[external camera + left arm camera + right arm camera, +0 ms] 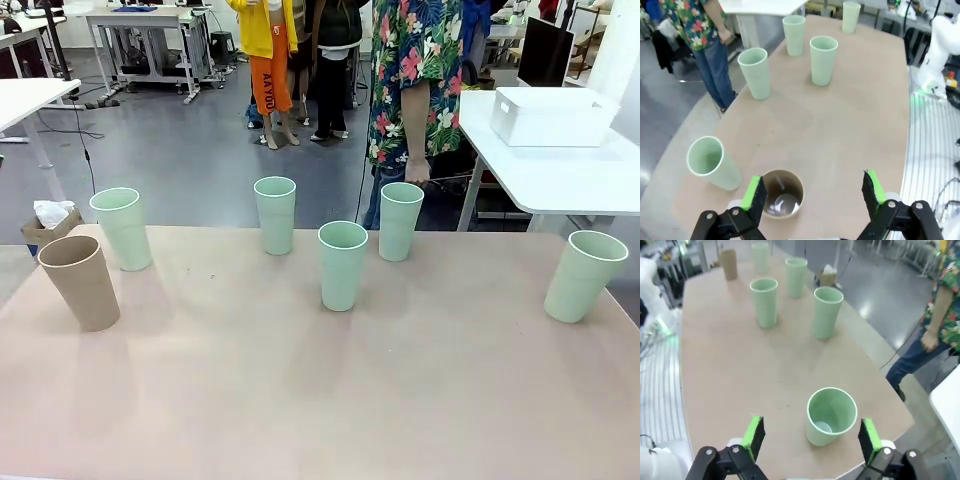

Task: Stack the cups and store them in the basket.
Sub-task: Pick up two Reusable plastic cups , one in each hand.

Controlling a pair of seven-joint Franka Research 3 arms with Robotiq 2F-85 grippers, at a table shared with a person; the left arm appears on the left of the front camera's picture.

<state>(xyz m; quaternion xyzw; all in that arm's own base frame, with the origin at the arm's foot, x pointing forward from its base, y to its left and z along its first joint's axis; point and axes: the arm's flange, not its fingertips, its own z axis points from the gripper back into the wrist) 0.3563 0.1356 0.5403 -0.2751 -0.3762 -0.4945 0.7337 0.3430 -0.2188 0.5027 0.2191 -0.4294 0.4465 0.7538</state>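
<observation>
Front view: I see six cups standing upright, mouths up, well apart on the tan table (300, 400). The tan-brown cup (78, 283) stands at the robot's left, with the leftmost mint cup (123, 228) just behind it. Three mint cups (343, 265) cluster near the middle, and the rightmost mint cup (583, 276) stands near the right edge. The basket (553, 117) sits apart on a white side table (560, 180) at the far right. A person in a floral shirt (415, 80) stands beyond the table, one hand (417, 170) hanging down.

Left wrist view: the left gripper (813, 192) looks down at the table, its jaws spread wide and holding nothing. The tan-brown cup lies below and between the jaws, off centre. Its rim is overlapped in the picture by one green pad (752, 190). I can't tell whether they touch. The leftmost mint cup stands just outside that same finger.

Right wrist view: the right gripper (811, 437) also points down, jaws wide and gripping nothing. The rightmost mint cup stands below and between them, nearer one green fingertip (869, 436), its open mouth facing the camera.
</observation>
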